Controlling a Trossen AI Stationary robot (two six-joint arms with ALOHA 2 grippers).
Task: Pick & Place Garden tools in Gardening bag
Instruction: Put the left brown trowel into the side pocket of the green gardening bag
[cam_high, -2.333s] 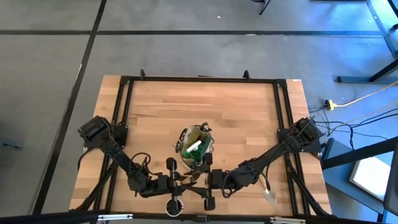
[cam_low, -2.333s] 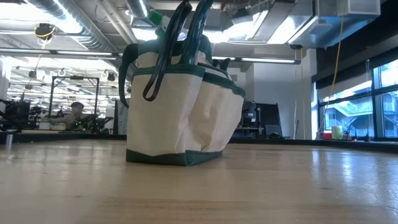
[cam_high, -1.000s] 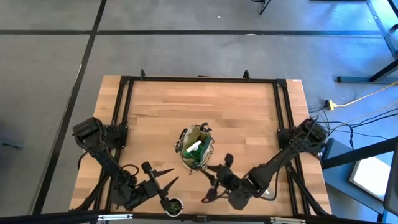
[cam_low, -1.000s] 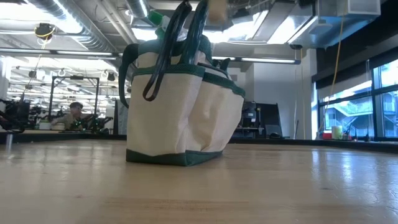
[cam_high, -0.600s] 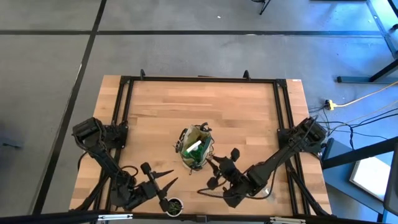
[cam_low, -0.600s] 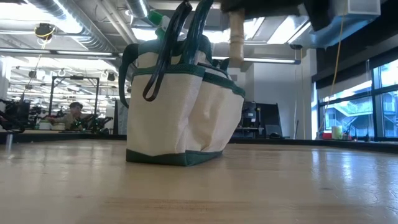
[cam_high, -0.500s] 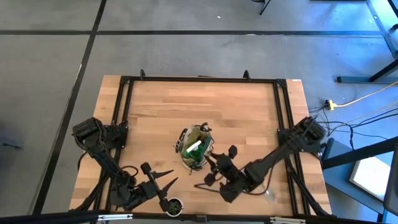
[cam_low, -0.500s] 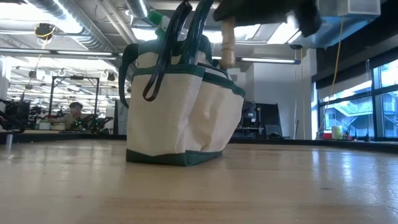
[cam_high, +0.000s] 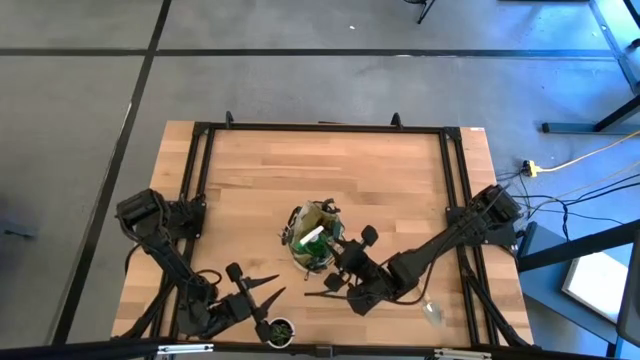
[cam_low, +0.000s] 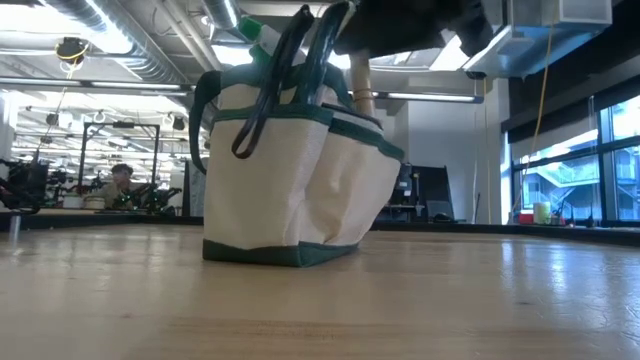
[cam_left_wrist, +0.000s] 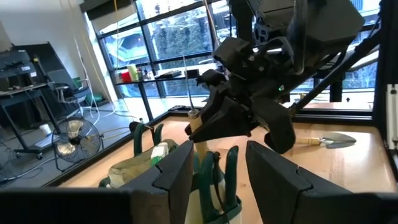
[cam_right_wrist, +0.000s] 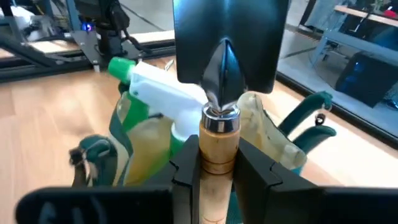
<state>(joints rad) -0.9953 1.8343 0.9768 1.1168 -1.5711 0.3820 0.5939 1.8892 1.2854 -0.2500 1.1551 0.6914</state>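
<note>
The gardening bag stands on its base at the table's middle, with a green spray bottle with a white top upright inside it. My right gripper hovers at the bag's right rim, shut on a wooden-handled trowel with a dark blade. In the low view the handle's free end points down beside the bag's mouth. My left gripper stands open near the front edge, left of the bag, with nothing between its fingers. Another trowel lies flat on the table at the right. My right gripper pinches the trowel's wooden handle between its two fingers, just behind the metal collar. The fingers lie across the handle. The trowel is clear of the table, handle end downward at the bag's rim; whether it touches the bag I cannot tell.
A small round white pot with a green plant stands at the front edge, close to my left gripper. A black frame runs around the table. The far half of the table is bare wood.
My right gripper has carried the trowel from the front middle toward the bag, sinking a little and turning, so the handle end now hangs at the bag's mouth. The bag's right side has shifted slightly outward.
</note>
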